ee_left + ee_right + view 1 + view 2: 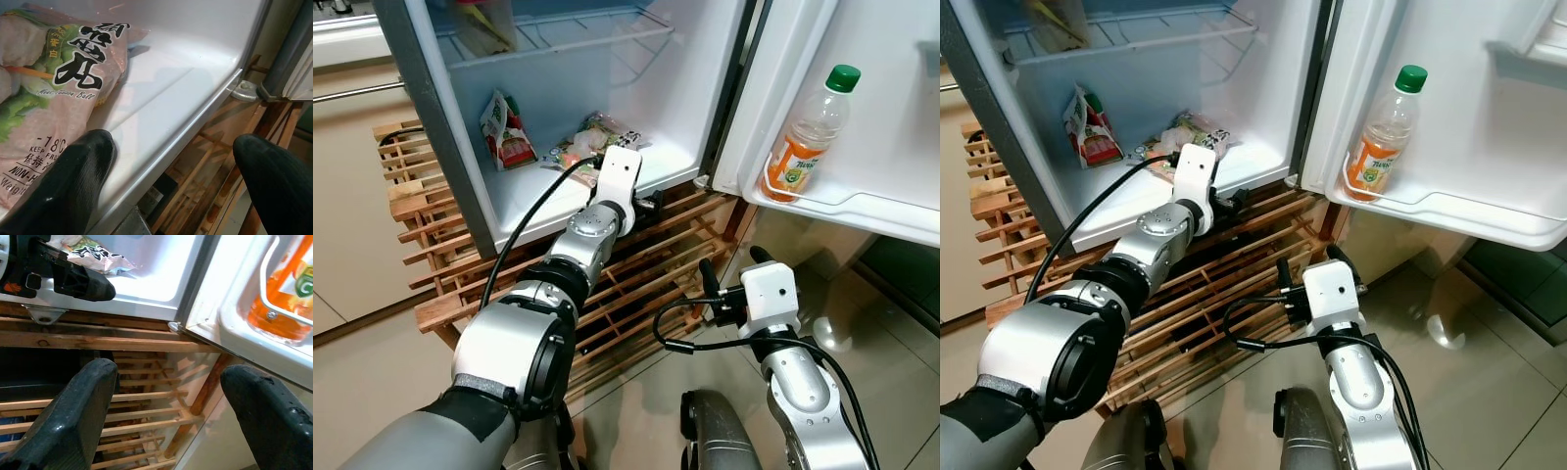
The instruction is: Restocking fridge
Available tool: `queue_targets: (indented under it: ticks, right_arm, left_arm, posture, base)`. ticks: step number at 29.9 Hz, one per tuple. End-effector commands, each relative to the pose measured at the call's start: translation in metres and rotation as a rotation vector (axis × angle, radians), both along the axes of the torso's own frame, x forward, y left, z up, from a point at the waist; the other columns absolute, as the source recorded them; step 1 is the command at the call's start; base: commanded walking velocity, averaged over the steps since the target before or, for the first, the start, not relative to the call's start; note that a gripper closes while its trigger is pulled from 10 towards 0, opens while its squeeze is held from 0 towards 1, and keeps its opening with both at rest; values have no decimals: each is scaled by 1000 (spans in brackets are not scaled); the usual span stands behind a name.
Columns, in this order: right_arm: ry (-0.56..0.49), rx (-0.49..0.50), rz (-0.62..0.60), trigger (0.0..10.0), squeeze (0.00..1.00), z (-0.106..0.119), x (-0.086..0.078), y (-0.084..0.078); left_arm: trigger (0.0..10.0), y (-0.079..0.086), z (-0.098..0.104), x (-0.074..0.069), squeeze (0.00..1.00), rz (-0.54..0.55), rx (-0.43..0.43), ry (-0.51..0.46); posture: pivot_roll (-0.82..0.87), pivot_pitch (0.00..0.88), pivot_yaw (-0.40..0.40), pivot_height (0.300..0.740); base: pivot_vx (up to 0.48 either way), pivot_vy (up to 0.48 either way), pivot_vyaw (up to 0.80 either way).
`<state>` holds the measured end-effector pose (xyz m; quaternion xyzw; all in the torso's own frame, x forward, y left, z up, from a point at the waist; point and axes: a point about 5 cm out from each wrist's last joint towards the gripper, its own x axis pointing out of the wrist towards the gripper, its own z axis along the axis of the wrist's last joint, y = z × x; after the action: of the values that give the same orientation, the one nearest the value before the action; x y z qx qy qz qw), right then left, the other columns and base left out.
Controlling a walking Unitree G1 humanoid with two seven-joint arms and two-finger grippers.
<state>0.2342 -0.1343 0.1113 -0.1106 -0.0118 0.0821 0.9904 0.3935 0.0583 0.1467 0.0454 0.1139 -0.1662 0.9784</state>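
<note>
Upper right of frame, one juice bottle (811, 134) stands upright in door shelf (862, 210), green cap up. Two food packets on fridge floor (558, 186): red packet (504, 132) upright, frozen bag (54, 93) flat. Left gripper (171, 181) and right gripper (171, 431) both spread wide, empty.

Even, bright indoor light fills the head views, and the white fridge interior (607, 108) looks cool and bluish while the door liner (891, 117) is close to washed out. Pale reflections sit on the glossy floor tiles (832, 333) — soft glare, no hard edges. Straight lines bow slightly toward the frame edges. In the left wrist view the near black fingers (63, 191) are soft and out of focus, while the frozen food bag (58, 78) print stays readable. The right wrist view is overexposed at the door shelf (234, 308), and the wooden rack (146, 396) below lies in shade.
</note>
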Motion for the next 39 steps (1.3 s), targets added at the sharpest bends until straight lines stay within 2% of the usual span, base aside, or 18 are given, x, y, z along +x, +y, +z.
queue_targets:
  ticks: [1, 3, 7, 9, 10, 14, 16, 19, 20, 22, 24, 27, 32, 35, 36, 39]
  right_arm:
    - [-15, 5, 0, 10000, 0, 3, 3, 0]
    - [-17, 5, 0, 10000, 0, 4, 3, 0]
    - [-18, 7, -4, 10000, 0, 4, 1, 1]
    - [-18, 7, -4, 10000, 0, 3, 1, 1]
    - [-16, 7, -5, 10000, 0, 3, 0, 1]
    - [-11, 6, -7, 10000, 0, 2, -1, 0]
    - [-10, 5, -5, 10000, 0, 2, -1, 0]
    - [-11, 3, -3, 10000, 0, 2, 0, -1]
    - [-11, 3, -3, 10000, 0, 2, 0, -1]
    - [-11, 1, -6, 10000, 0, 2, 0, -2]
    - [-12, 1, -11, 10000, 0, 3, 1, -4]
    - [-20, 11, -20, 10000, 0, 7, 3, -6]
    - [-22, 55, -38, 10000, 0, 10, 9, -8]
    - [-24, 103, -67, 10000, 0, 13, 16, -12]
    - [-24, 103, -67, 10000, 0, 13, 16, -12]
    - [-23, 131, -96, 10000, 0, 13, 21, -18]
  left_arm:
    - [10000, 11, 2, 3, 0, 59, 18, 4]
    - [10000, 16, 5, 6, 0, 87, 37, -16]
    - [10000, 40, 19, 13, 0, 161, 146, -95]
    - [10000, 42, 20, 14, 0, 166, 157, -101]
    - [10000, 50, 27, 17, 0, 191, 205, -133]
    - [10000, 59, 36, 20, 0, 217, 232, -160]
    - [10000, 55, 39, 21, 0, 205, 211, -168]
    - [10000, 37, 41, 19, 0, 147, 125, -166]
    - [10000, 37, 41, 19, 0, 147, 125, -166]
    - [10000, 12, 39, 15, 0, 55, 14, -140]
    - [10000, -4, 39, 11, 0, -9, -56, -139]
    - [10000, -16, 43, 6, 0, -73, -109, -180]
    - [10000, -15, 46, -2, 0, -118, -158, -248]
    - [10000, -1, 33, -26, 0, -145, -141, -290]
    - [10000, -1, 33, -26, 0, -145, -141, -290]
    - [10000, 22, 20, -55, 0, -116, -170, -273]
  posture:
    - [-254, 0, 9, 625]
    - [-256, 0, 8, 625]
    - [-262, 0, 14, 625]
    - [-262, 0, 14, 625]
    - [-263, 0, 15, 625]
    - [-257, 0, 12, 625]
    - [-257, 0, 12, 625]
    - [-253, 0, 12, 625]
    - [-253, 0, 12, 625]
    - [-254, 0, 11, 625]
    - [-254, 0, 9, 625]
    - [-248, 0, 6, 625]
    - [-238, 0, 3, 625]
    - [-221, 0, 9, 625]
    - [-221, 0, 9, 625]
    - [-192, 0, 16, 625]
  base:
    - [0, 0, 0]
    - [0, 0, 0]
    - [0, 0, 0]
    - [0, 0, 0]
    - [0, 0, 0]
    - [0, 0, 0]
    - [0, 0, 0]
    - [0, 0, 0]
    - [0, 0, 0]
    - [0, 0, 0]
    - [0, 0, 0]
    - [0, 0, 0]
    - [0, 0, 0]
    - [0, 0, 0]
    - [0, 0, 0]
    - [0, 0, 0]
